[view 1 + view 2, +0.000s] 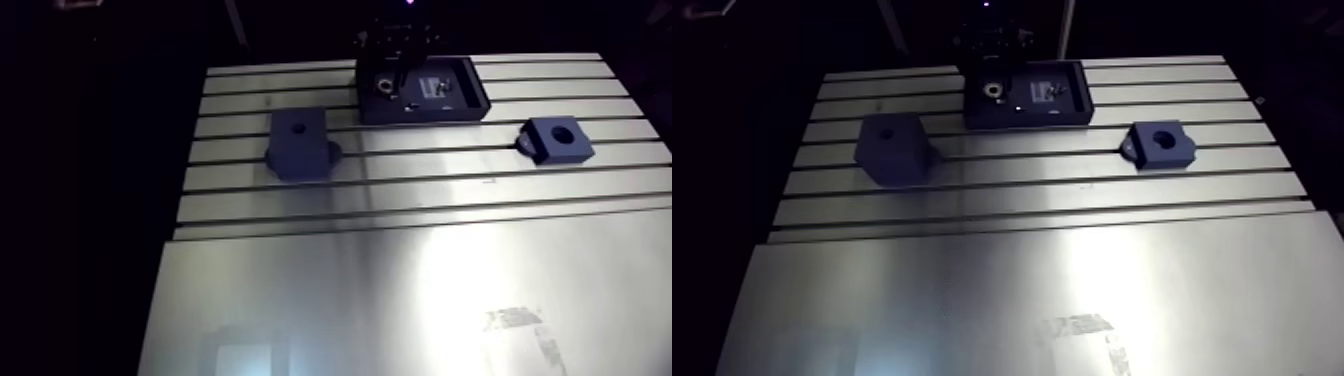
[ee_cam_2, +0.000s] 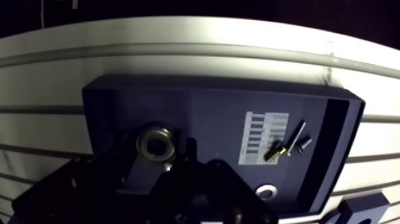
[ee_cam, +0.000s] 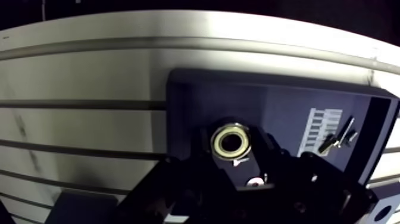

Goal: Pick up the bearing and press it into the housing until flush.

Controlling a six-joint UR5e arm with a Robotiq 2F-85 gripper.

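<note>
Arm view, nearest first: the desk (image 1: 400, 290) is a smooth metal sheet at its near end and slotted beyond. On the slotted part stands a dark tray (image 1: 473, 88), the reference for all positions below.

- Nearer than the tray and off its left corner stands a tall dark block (image 1: 298, 143) with a small hole in its top.
- Nearer than the tray and off its right corner, well apart from it, lies the housing (image 1: 558, 139), a low dark block. Its round bore faces up and is unfilled.
- The bearing (image 2: 156, 143) lies flat on the floor of the tray, towards the left wall.

Wrist view: the hand (image 2: 158, 156) is over the tray's left part. Its two fingers stand apart, one on each side of the bearing. No finger is seen pressing on the ring.

Further right inside the tray lie a white label (image 2: 263, 138) printed with bars, a few small pins (image 2: 296, 138) just beside it, and a small ring (image 2: 266, 192) near the tray's near wall.
</note>
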